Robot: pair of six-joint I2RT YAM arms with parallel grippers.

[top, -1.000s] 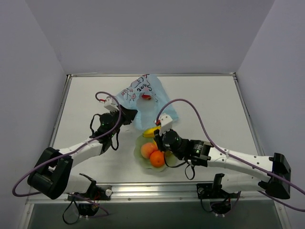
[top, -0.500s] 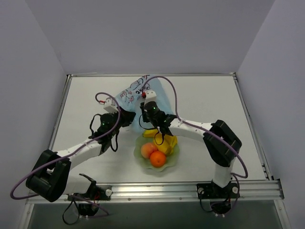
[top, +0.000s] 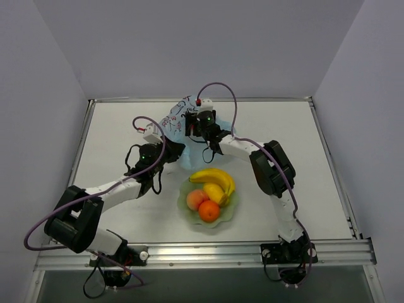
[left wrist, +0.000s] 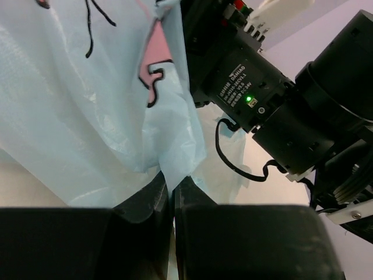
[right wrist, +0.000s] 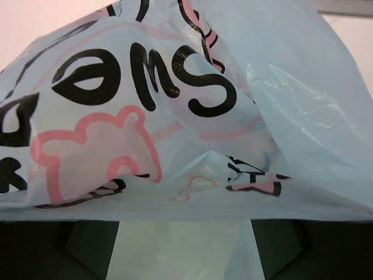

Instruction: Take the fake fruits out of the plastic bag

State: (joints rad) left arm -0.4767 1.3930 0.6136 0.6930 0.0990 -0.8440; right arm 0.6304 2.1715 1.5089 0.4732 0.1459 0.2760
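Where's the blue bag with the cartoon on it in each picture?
Top camera: the plastic bag lies at the far middle of the table.
Left wrist: it fills the upper left, its edge pinched in the left hand.
Right wrist: it fills nearly the whole picture.
Shared landmark: its pink-and-black print shows in all three.

The plastic bag [top: 175,118] is thin, translucent light-blue film printed with black lettering and pink cartoon outlines. It stands bunched and creased, its folds gathered upward, just beyond the bowl [top: 231,208]. Four fake fruits [top: 208,194] lie touching in that pale green scalloped bowl. A yellow banana [top: 211,173] curves along the far side, with a yellow-orange mango [top: 216,191] beside it, a pink-orange peach [top: 196,199] at left and an orange [top: 209,211] nearest.
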